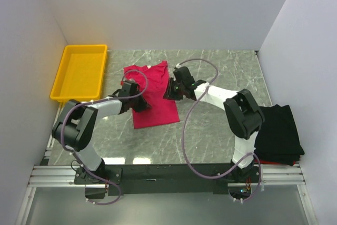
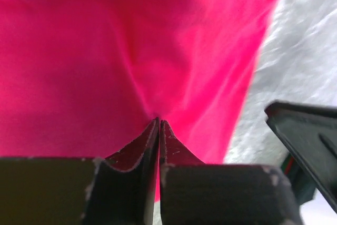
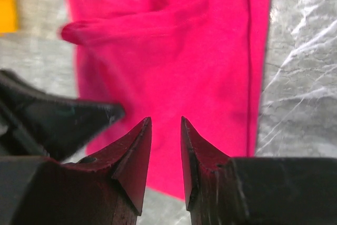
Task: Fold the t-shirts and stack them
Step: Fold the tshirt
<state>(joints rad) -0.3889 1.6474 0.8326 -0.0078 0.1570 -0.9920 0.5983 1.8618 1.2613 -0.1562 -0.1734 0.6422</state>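
Note:
The crimson-pink t-shirt [image 1: 156, 104] lies partly folded on the marble table, a sleeve sticking out at its far left. My left gripper [image 1: 138, 100] is near the shirt's middle. In the left wrist view its jaws [image 2: 159, 121] are shut, and the pink cloth [image 2: 105, 51] puckers toward their tips. My right gripper [image 1: 170, 93] hovers at the shirt's right edge. Its fingers [image 3: 166, 120] stand apart with nothing between them, above the pink cloth [image 3: 184, 51]. The black t-shirt [image 1: 279, 130] lies folded at the table's right edge.
A yellow tray [image 1: 79, 72] stands at the far left corner. White walls close off the left, back and right. The right arm's cable loops over the marble table [image 1: 221, 67] in front of the pink shirt. The two grippers are close together.

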